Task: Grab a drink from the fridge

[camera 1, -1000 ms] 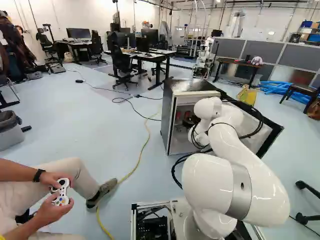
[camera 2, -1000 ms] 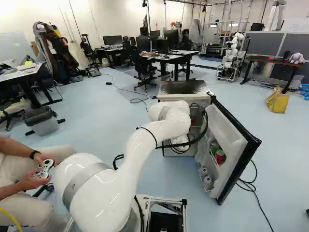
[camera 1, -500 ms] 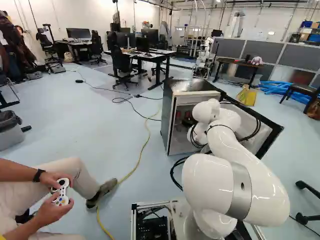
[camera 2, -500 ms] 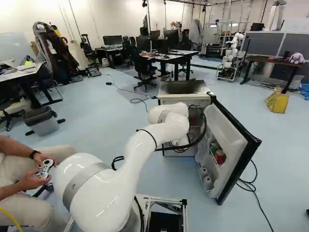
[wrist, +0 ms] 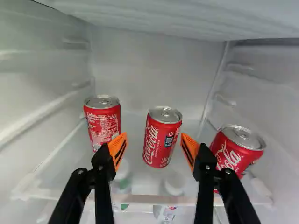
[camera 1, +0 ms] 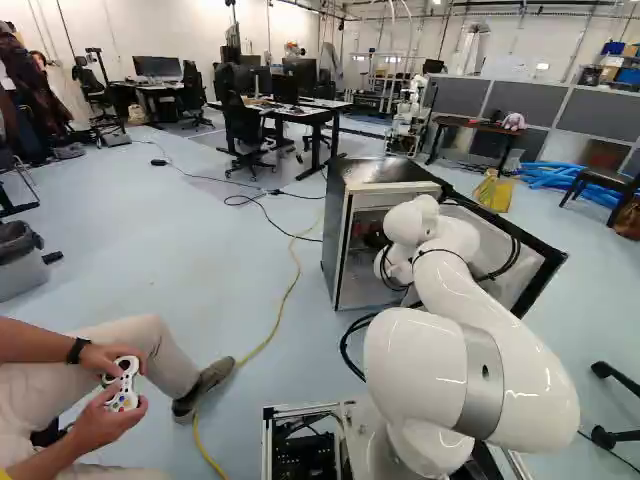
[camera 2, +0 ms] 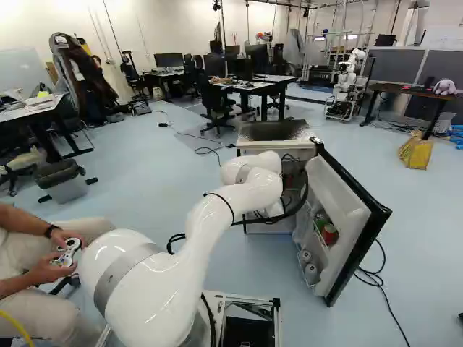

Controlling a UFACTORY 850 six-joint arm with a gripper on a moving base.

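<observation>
The black pincer with orange pads (wrist: 153, 140) is reaching inside the small dark-sided fridge (camera 1: 338, 235), its fingers standing released. The middle red metal can (wrist: 161, 140) is resting beyond the gap between them, behind the clear shelf's (wrist: 140, 199) front edge. Matching outer cans (wrist: 100, 123) are flanking it, leaving open room on both sides.

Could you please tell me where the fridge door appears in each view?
Left base view: the door is right of the middle, partly behind the arm.
Right base view: right of the middle, holding a red can.
Wrist view: not in it.
Landmark in all three: the fridge.
</observation>
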